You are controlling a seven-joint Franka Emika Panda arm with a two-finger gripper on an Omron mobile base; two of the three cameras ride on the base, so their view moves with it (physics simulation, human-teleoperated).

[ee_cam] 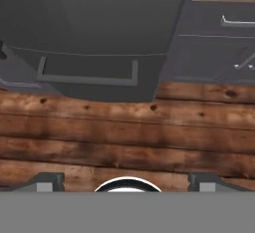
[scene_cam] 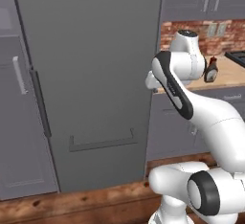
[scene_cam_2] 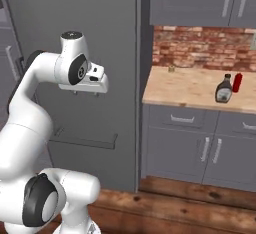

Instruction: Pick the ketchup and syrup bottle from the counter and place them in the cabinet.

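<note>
Task not yet begun — the slim bright red ketchup (scene_cam_2: 237, 82) and dull brown-grey syrup bottle (scene_cam_2: 223, 89) stand together on the tan wooden counter (scene_cam_2: 190, 88), far right; gripper (ee_cam: 127, 178) spread wide, empty, over the floor.

A home kitchen is shown, rendered rather than filmed. A wide flat grey fridge (scene_cam: 91, 74) with a drawer handle low on its front stands at the left. Just right of it, a tan butcher-block counter (scene_cam_2: 190, 90) is carried on grey drawers (scene_cam_2: 181, 119) and doors with silver handles. A red brick backsplash (scene_cam_2: 200, 48) is seen behind the counter, and grey wall cabinets (scene_cam_2: 200, 0) hang above it. Two condiment bottles, a brown syrup bottle (scene_cam_2: 223, 89) and a red ketchup (scene_cam_2: 237, 82), stand close together on the counter's far right part. The floor (ee_cam: 124, 132) is laid in dark, knotted wooden planks.
</note>
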